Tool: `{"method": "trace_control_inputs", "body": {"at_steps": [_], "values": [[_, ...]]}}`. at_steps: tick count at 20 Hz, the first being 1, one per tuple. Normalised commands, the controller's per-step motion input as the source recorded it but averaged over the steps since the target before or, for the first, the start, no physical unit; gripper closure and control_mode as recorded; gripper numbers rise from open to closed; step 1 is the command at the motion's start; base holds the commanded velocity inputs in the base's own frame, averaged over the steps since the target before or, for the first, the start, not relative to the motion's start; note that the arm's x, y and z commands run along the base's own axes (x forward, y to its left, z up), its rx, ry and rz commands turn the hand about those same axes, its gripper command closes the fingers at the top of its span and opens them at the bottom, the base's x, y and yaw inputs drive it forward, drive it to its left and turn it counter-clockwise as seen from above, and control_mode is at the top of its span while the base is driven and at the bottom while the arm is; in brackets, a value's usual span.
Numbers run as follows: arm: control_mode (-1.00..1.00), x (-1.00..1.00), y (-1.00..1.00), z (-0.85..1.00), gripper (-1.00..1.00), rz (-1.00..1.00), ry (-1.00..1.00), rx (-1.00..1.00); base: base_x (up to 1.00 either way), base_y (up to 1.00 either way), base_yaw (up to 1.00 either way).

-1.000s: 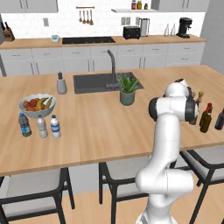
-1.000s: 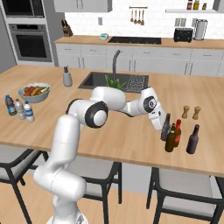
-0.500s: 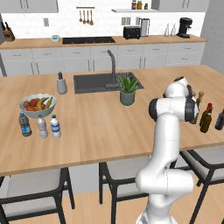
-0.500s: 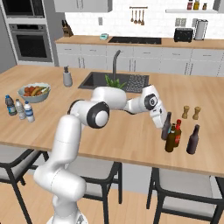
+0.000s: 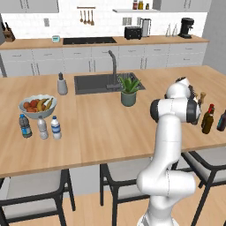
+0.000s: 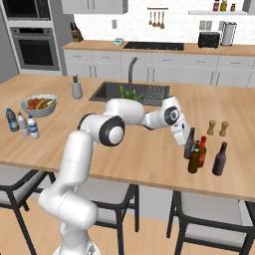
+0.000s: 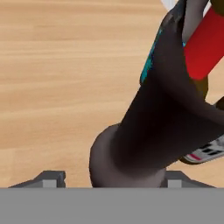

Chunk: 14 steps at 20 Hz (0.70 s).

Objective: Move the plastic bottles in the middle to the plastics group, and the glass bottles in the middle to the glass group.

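Your gripper [image 6: 185, 143] stood at the dark bottle [image 6: 190, 143] near the counter's [image 6: 149, 154] right front edge; you saw its fingers [image 7: 52, 178] spread either side of the bottle, loosely, not clamped. That bottle stood upright, close to the red-capped bottle [image 6: 202, 151]. The water bottles [image 5: 42, 127] stood at the left edge.

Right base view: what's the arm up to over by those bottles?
The gripper is at a dark glass bottle standing on the island counter beside the red-capped brown bottle and the near-black bottle. In the hand view the dark bottle sits between the jaws, which look parted rather than clamped. Three plastic bottles stand grouped by the fruit bowl.
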Motion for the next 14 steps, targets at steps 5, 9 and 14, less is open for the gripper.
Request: {"method": "trace_control_inputs", "body": {"at_steps": [5,9,14], "values": [[-1.00,0.00,0.00,0.00,-1.00,0.00,0.00,0.00,0.00,0.00,0.00],[-1.00,-0.04,0.04,0.13,-1.00,0.00,0.00,0.00,0.00,0.00,0.00],[-1.00,-0.16,0.42,0.33,-1.00,0.00,-0.02,-0.05,0.00,0.00,0.00]]}}
